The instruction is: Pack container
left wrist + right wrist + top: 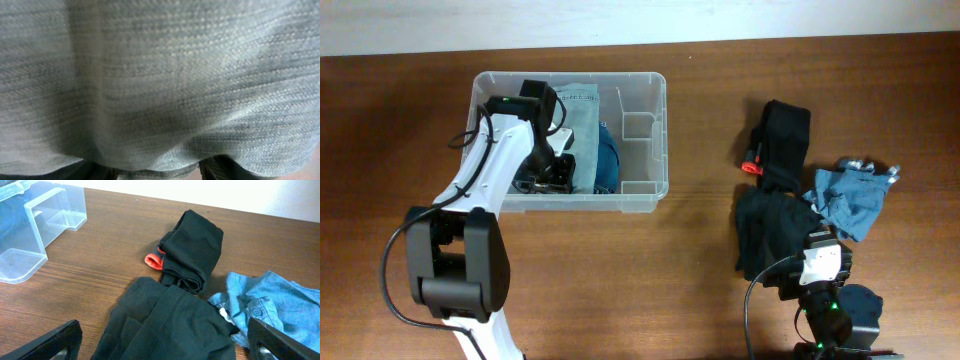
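The clear container (570, 76) stands at the back left; its corner also shows in the right wrist view (30, 240). Inside lie a grey garment (582, 108) and a dark blue garment (608, 160). My left gripper (552, 172) is down inside the container. The grey woven cloth (160, 75) fills the left wrist view, and the fingertips (159, 175) show apart at the bottom edge, the cloth's hem hanging between them. My right gripper (817, 240) is wide open and empty (162, 345), just over a black garment (170, 325).
A folded black garment with a red patch (782, 140) (192, 250) lies right of the container. A light blue denim shirt (850, 195) (275, 305) lies at the far right. The black garment (770, 225) spreads before the right arm.
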`<action>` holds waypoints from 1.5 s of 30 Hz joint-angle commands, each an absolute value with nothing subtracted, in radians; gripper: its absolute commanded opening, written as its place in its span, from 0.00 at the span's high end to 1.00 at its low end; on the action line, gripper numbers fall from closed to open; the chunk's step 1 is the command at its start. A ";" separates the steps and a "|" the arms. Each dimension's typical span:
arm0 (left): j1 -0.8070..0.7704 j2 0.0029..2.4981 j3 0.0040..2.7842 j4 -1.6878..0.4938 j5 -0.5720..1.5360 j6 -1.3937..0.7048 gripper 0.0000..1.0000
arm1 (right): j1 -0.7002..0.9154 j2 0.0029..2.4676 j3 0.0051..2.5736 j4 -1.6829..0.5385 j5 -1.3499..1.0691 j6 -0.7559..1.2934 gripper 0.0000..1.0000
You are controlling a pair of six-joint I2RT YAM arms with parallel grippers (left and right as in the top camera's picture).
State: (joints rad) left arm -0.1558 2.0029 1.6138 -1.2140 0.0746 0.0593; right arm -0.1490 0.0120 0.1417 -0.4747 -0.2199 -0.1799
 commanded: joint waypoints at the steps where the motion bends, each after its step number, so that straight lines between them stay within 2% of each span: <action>1: -0.146 2.038 1.721 -1.235 0.064 0.057 0.48 | -0.149 0.006 0.135 -0.478 -0.225 -0.176 0.02; 7: -0.146 2.038 2.135 -1.463 0.064 0.057 0.48 | -0.149 0.006 0.135 -0.478 -0.225 -0.176 0.02; 8: -0.146 2.038 2.210 -1.484 0.064 0.057 0.46 | -0.149 0.006 0.135 -0.478 -0.225 -0.176 0.02; 10: -0.138 2.038 2.385 -1.502 0.063 0.043 0.35 | -0.149 0.006 0.135 -0.478 -0.225 -0.176 0.02; 15: -0.077 2.037 2.601 -1.516 0.049 0.011 0.30 | -0.149 0.006 0.135 -0.478 -0.225 -0.176 0.02; 16: -0.052 2.036 2.639 -1.528 0.033 0.010 0.00 | -0.149 0.006 0.135 -0.478 -0.225 -0.176 0.02; 22: 0.092 2.006 2.702 -1.618 -0.108 -0.042 0.00 | -0.149 0.006 0.135 -0.478 -0.225 -0.176 0.02; 27: 0.204 2.001 2.701 -1.660 -0.110 -0.041 0.00 | -0.149 0.006 0.135 -0.478 -0.225 -0.176 0.02; 36: 0.224 2.001 2.700 -1.637 -0.110 -0.041 0.00 | -0.149 0.006 0.135 -0.462 -0.249 -0.167 0.02; 39: 0.224 2.001 2.700 -1.637 -0.110 -0.041 0.00 | -0.149 0.006 0.134 -0.381 -0.363 -0.112 0.02; 45: 0.224 2.001 2.700 -1.637 -0.110 -0.041 0.00 | -0.153 0.058 0.167 0.122 -0.433 0.094 0.01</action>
